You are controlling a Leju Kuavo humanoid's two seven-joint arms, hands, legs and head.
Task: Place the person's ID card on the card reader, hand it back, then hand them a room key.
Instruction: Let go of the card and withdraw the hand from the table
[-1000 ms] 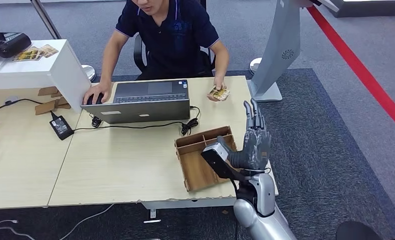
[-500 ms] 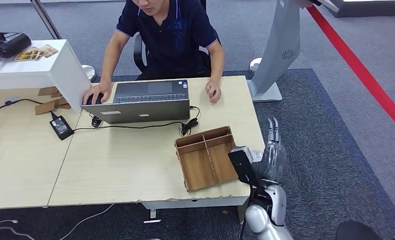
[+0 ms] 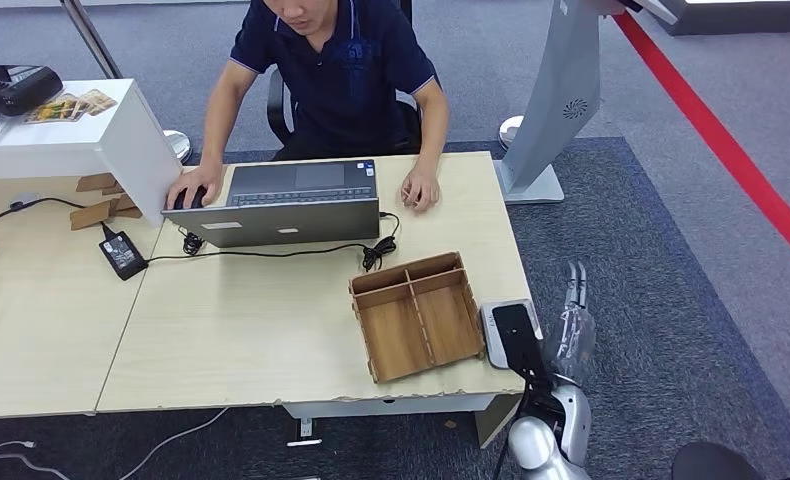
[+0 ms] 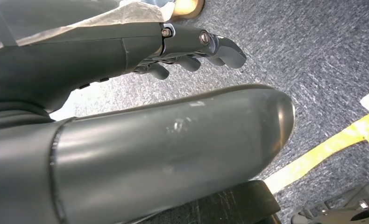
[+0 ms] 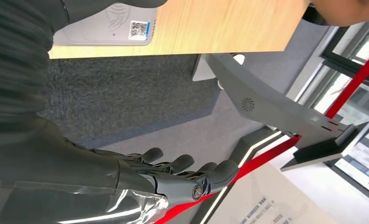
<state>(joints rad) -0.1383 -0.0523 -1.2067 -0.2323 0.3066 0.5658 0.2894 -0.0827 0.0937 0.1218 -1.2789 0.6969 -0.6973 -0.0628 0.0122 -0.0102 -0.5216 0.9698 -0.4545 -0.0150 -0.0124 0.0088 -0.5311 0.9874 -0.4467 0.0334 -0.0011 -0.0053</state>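
Pale wooden desk (image 3: 271, 330) ahead of you: the card reader (image 3: 512, 330) lies at its near right corner, beside the divided wooden tray (image 3: 418, 315). You won't spot the ID card or room key. Your right hand (image 3: 574, 325) hangs off the desk edge, fingers straight, loosely together, holding nothing; left hand (image 4: 192, 49) likewise empty. Expect a thin, stiff, slippery card, so pinch it by an edge

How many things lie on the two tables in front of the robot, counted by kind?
Laptop: 1
Card reader: 1
Wooden tray: 1
Power adapter: 1
Mouse: 1
Total: more than 5, counting the loose brown pieces and the white object at the left edge
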